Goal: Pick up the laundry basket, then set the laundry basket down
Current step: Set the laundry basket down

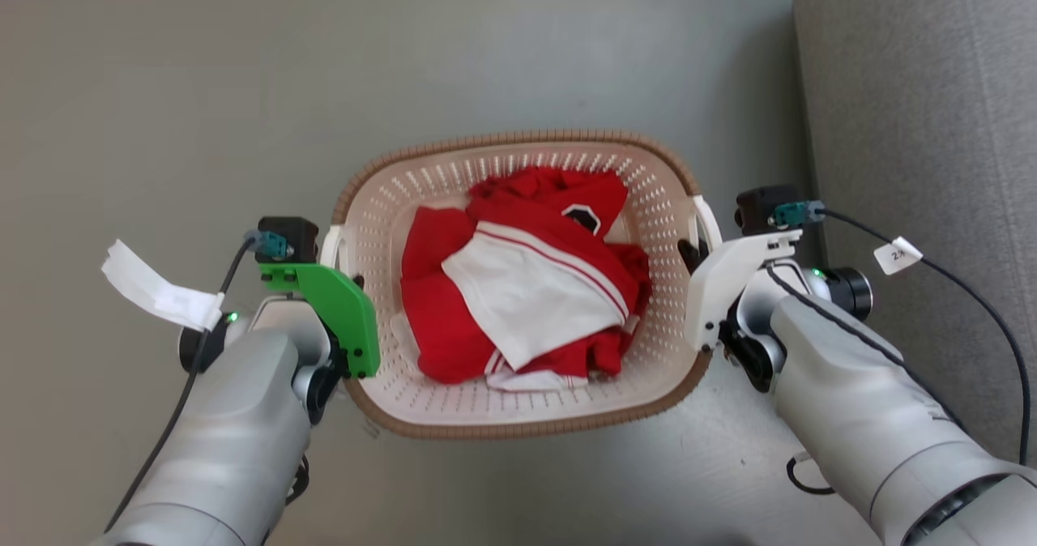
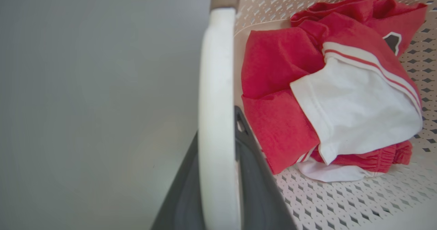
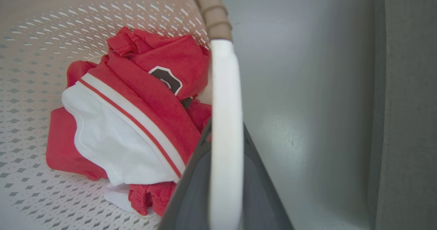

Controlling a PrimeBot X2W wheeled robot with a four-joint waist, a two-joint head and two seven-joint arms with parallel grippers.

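Observation:
The laundry basket [image 1: 518, 138], cream perforated plastic with a brown woven-look rim, lies between my two arms with red and white clothes [image 1: 527, 279] inside. At its left side, my left gripper [image 1: 348, 280] is shut on the white left handle [image 2: 216, 69], with a dark finger [image 2: 254, 185] on each side of it. My right gripper [image 1: 693, 256] is shut the same way on the white right handle [image 3: 225, 80], and its dark fingers [image 3: 191, 196] flank the bar. Whether the basket touches the floor I cannot tell.
A grey sofa [image 1: 923, 125] stands close along the basket's right side, just beyond my right arm. Grey floor [image 1: 202, 84] spreads ahead and to the left. A white paper tag [image 1: 158, 288] hangs from the left wrist cable.

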